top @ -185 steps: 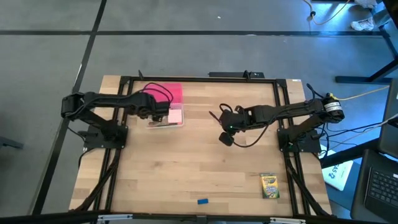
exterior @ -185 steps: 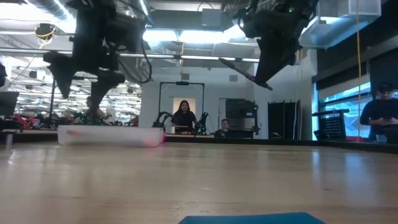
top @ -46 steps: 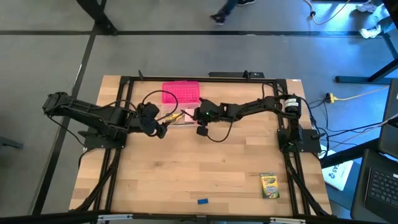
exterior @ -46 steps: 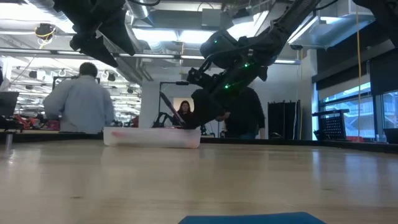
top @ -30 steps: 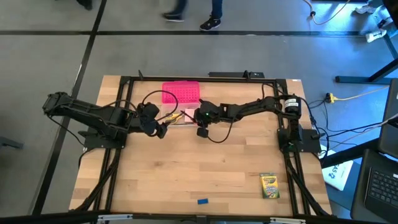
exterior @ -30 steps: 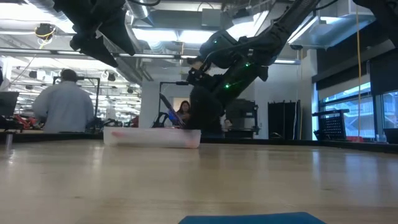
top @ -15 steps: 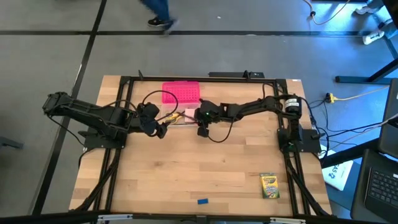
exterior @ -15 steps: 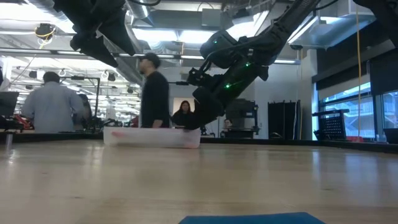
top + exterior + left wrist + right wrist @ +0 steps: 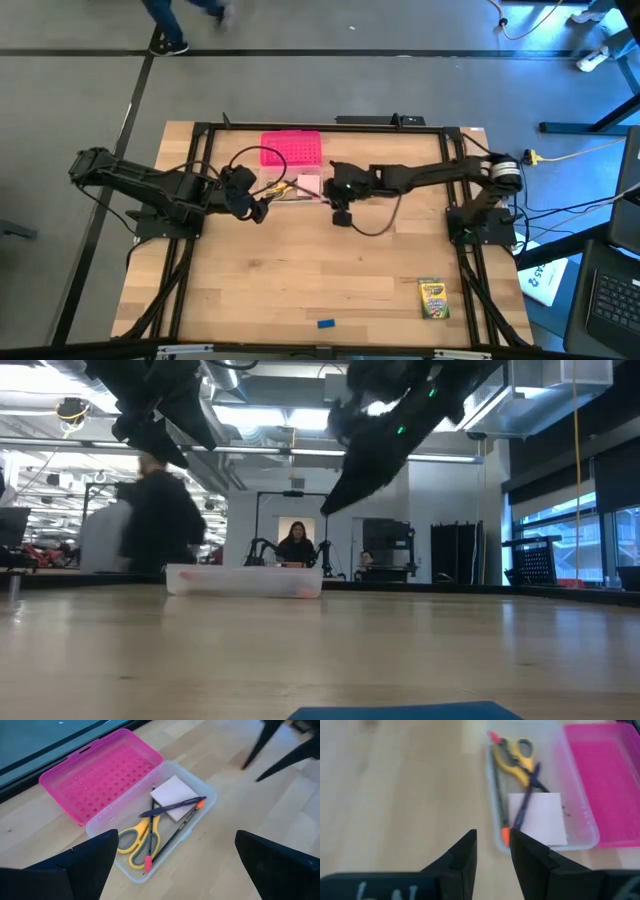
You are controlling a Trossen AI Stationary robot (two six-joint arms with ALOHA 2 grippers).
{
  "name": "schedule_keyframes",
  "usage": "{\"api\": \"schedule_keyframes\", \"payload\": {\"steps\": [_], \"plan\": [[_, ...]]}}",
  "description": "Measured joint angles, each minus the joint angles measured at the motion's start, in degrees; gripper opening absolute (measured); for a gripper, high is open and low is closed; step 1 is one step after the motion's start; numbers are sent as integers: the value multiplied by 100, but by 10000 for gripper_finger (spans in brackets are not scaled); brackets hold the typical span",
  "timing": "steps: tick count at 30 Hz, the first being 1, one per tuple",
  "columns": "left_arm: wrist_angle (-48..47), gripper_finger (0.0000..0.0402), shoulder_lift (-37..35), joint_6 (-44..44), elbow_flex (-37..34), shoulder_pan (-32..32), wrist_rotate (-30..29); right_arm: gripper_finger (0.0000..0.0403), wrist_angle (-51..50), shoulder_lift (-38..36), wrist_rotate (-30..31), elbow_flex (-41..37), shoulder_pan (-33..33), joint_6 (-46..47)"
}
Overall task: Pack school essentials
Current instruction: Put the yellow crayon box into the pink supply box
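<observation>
The right arm has pulled back from over the box [image 9: 291, 189] and lifted; half a second ago its gripper hung low at the box's near end, and now the right gripper [image 9: 341, 214] sits beside it over bare table [image 9: 300, 280]. Its fingers stand a little apart with nothing between them, so whatever it carried looks delivered, and this drop-off reads as finished.

The box lies open with its pink lid [image 9: 100, 777] flat behind it. Inside lie the notepad [image 9: 174, 797], the scissors [image 9: 137, 842], a dark pen [image 9: 172, 807] across the notepad and a pencil [image 9: 172, 837] alongside.

The left gripper [image 9: 256, 210] is now still; it waits just beside the box's other end, fingers spread wide and empty.

Still unpacked are the crayon box [image 9: 433, 298], well apart from the right gripper near the table's front right, and the eraser [image 9: 326, 323] at the front edge. The crayon box looks like the right arm's likely next pick.
</observation>
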Motion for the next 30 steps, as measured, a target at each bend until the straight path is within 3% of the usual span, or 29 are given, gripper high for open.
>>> {"api": "schedule_keyframes", "payload": {"steps": [10,14,20,26,30], "plan": [[147,396,235,449,0,-828,180,118,-921,-799,8,0,1220,-166],[339,396,565,445,-2,-1232,214,118,-1389,-1051,138,0,1745,354],[894,396,1126,460,-2,-1566,214,118,-2212,-1454,1037,0,2419,2068],[1333,396,1486,464,-7,-1747,213,118,-3320,-1599,1030,0,2916,4175],[1771,396,1552,766,-9,-1827,208,118,-4029,-1603,648,0,3173,6024]]}}
